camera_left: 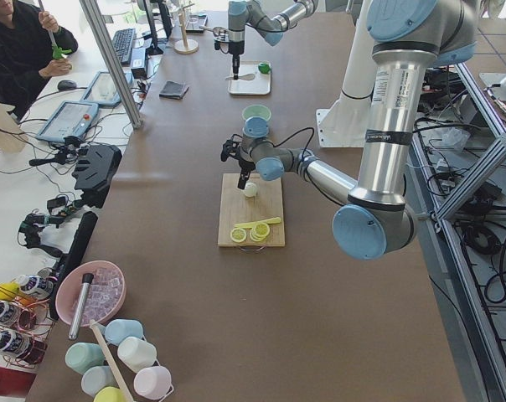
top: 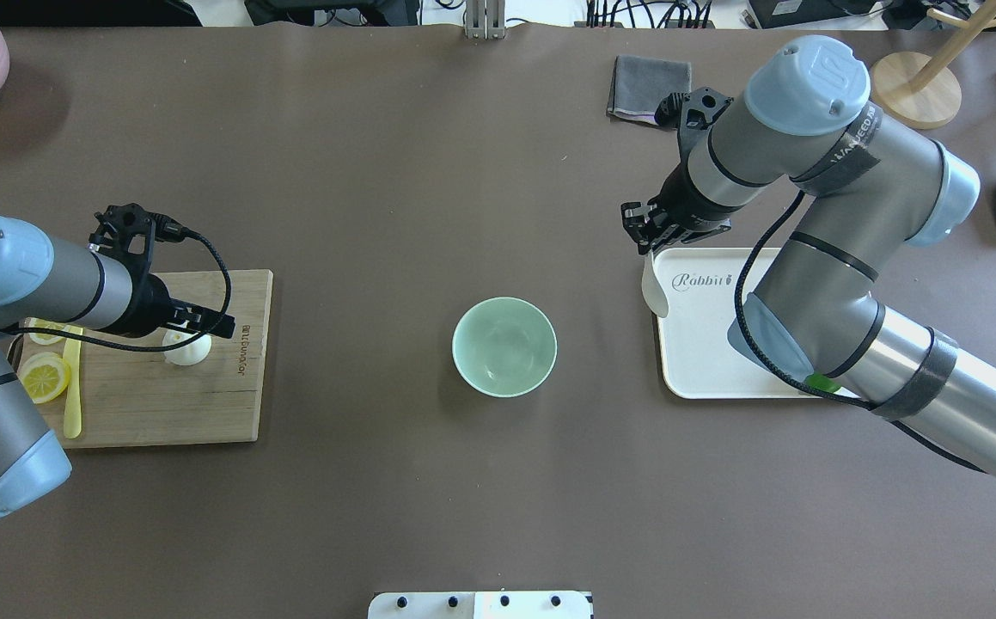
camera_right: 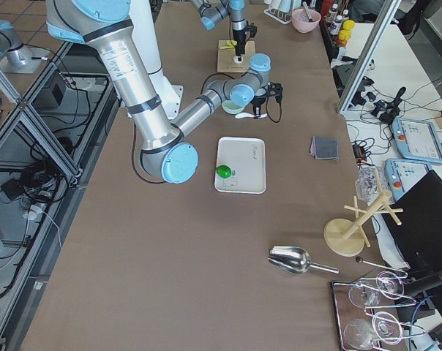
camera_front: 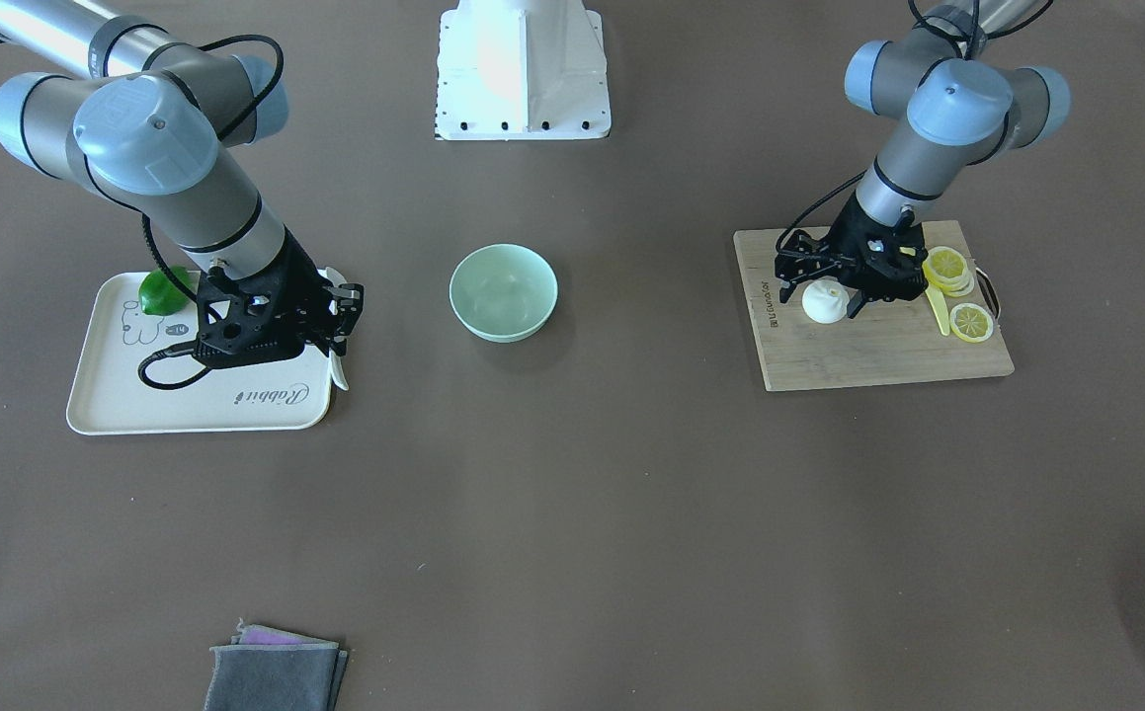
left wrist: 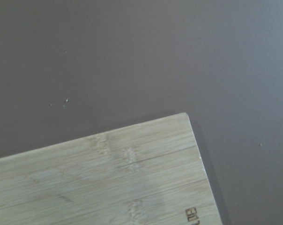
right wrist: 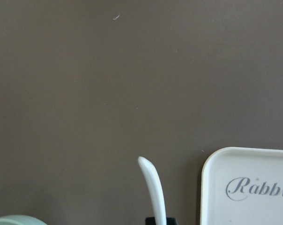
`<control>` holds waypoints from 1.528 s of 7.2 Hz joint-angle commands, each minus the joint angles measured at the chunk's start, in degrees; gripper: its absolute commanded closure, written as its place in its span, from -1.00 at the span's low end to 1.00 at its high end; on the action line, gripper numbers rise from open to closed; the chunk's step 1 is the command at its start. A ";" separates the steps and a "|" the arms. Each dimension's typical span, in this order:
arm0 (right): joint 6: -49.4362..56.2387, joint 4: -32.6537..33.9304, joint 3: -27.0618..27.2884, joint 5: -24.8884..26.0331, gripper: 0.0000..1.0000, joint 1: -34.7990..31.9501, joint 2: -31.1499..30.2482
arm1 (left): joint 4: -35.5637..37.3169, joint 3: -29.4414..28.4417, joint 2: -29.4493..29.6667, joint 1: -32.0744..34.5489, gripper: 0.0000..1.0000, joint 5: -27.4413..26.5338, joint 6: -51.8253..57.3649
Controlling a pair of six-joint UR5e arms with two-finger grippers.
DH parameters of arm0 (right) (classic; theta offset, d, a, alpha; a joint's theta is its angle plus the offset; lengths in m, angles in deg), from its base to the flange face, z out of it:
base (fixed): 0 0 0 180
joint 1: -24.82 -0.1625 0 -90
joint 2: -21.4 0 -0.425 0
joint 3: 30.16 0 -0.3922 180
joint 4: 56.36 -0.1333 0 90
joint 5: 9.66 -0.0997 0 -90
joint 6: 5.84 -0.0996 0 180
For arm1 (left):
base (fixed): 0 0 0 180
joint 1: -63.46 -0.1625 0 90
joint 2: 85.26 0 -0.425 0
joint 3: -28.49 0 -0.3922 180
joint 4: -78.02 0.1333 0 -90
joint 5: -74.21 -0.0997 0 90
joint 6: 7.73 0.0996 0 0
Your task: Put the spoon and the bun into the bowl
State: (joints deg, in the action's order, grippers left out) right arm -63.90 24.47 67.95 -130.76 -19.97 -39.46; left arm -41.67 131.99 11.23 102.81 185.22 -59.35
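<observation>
Bowl [camera_front: 503,292]: upright on the table [camera_front: 572,513], between the two arms.
Spoon [top: 654,288]: pinched in the right pincer [camera_front: 347,314], at the tray [camera_front: 137,405] edge nearest the bowl.
Bun [camera_front: 822,306]: on the board [camera_front: 878,360], well apart from the bowl's other side; left pincer [camera_front: 821,296] spread astride it.

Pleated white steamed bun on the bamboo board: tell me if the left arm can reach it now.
Probably yes: the left gripper sits open astride the pleated white bun, and nothing blocks it.
</observation>
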 commanded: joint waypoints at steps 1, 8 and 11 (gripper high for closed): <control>-0.12 0.30 0.06 -0.01 1.00 0.05 1.44 | -0.02 0.21 -1.65 -0.67 -0.89 -0.53 0.21; -5.04 -0.05 -0.64 0.86 1.00 5.13 5.40 | 0.59 4.42 -0.44 4.82 1.00 8.64 0.48; -7.32 -1.19 -5.36 5.51 1.00 10.23 10.65 | 10.47 4.34 11.48 9.17 1.00 12.74 0.13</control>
State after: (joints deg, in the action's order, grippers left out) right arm -70.26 23.93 65.57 -127.50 -11.77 -31.53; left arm -36.43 136.22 17.18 111.00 197.06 -58.95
